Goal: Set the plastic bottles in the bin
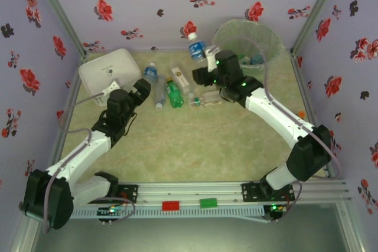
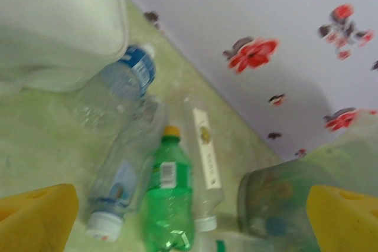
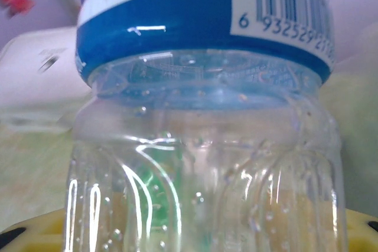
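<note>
Now the right fingers (image 1: 209, 58) clench a blue-labelled bottle (image 1: 196, 47), raised just left of the bin (image 1: 273, 44); the left fingers (image 2: 35, 219), released, hang over bottles (image 1: 173, 94) lying on the surface (image 1: 195, 146) right of the white box (image 1: 109, 68).

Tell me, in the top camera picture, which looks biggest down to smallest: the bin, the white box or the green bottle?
1. bin and white box: about alike, and the right arm hides part of the bin, so I won't rank them.
2. green bottle: clearly smallest.

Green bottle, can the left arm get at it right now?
Probably yes: the open left gripper points at the green bottle, nothing between them, though a clear bottle lies close beside it.
</note>
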### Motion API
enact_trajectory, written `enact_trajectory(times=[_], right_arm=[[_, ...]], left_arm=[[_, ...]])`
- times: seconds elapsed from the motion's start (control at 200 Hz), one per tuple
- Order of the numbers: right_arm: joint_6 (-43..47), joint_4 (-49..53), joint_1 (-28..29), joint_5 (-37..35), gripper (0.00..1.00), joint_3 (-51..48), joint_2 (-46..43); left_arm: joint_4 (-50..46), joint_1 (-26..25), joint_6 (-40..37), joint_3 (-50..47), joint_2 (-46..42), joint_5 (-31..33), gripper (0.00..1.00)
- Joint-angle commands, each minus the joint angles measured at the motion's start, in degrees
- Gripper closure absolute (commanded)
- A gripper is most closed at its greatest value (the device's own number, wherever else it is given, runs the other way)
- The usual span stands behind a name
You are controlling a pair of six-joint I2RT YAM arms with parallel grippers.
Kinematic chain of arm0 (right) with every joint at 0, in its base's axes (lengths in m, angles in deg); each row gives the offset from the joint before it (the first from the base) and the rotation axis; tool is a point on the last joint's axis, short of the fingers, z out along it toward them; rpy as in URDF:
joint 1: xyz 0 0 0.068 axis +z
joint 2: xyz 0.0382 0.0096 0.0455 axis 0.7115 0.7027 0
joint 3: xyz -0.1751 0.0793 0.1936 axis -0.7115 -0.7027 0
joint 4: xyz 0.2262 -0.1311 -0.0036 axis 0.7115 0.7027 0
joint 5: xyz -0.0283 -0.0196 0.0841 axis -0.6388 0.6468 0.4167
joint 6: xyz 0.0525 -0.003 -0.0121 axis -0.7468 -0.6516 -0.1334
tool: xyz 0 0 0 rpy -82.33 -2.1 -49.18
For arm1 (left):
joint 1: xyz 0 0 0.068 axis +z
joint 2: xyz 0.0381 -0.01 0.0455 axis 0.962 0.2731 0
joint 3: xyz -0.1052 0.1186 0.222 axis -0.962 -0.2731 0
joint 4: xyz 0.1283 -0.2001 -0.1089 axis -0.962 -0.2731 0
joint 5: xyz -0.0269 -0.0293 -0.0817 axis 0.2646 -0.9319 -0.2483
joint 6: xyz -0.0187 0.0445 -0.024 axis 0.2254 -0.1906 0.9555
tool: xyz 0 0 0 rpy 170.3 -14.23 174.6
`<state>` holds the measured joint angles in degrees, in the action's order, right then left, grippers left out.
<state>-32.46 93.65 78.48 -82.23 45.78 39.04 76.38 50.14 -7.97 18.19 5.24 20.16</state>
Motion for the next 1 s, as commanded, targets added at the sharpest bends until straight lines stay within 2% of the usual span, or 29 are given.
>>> enact_trajectory(times=[0.0,0.12,0.29,0.53,0.68,0.73,0.805,0.89,0.93,0.995], right_arm=[[0.98,0.49,-2.70,-9.76,0.55,3.41,-1.91],[1.36,-3.18,-6.10,-12.20,0.54,3.82,-1.66],[1.34,1.48,-10.55,-17.96,0.54,9.85,2.24],[-1.16,6.80,-14.56,-17.51,0.53,12.89,6.11],[-2.50,8.02,-15.69,-16.74,0.48,12.65,6.94],[-2.84,8.48,-15.88,-16.59,0.44,12.60,7.20],[-3.19,8.54,-16.01,-17.24,0.31,12.66,7.28],[-3.18,7.92,-16.04,-18.14,0.14,12.60,6.79],[-3.14,7.46,-16.02,-18.13,0.02,12.60,6.45],[-2.59,7.04,-16.05,-18.14,0.00,13.05,5.79]], left_arm=[[-0.78,-0.47,1.07,-0.70,3.01,-3.17,0.00],[0.72,-0.86,0.81,0.06,6.78,-6.18,0.00],[-0.32,-1.02,-2.55,3.67,9.97,-9.22,0.00],[-1.12,-1.06,-4.05,5.04,11.08,-9.45,0.00],[-1.91,-1.04,-4.16,5.72,11.57,-9.37,0.00],[-2.17,-1.12,-4.31,6.12,11.70,-9.38,0.00],[-2.40,-1.06,-4.59,6.82,11.96,-9.45,0.00],[-2.77,-1.05,-4.90,7.47,12.38,-9.49,0.00],[-2.96,-1.05,-4.99,7.82,12.64,-9.53,0.00],[-3.24,-1.12,-5.02,8.27,12.92,-9.55,0.00]])
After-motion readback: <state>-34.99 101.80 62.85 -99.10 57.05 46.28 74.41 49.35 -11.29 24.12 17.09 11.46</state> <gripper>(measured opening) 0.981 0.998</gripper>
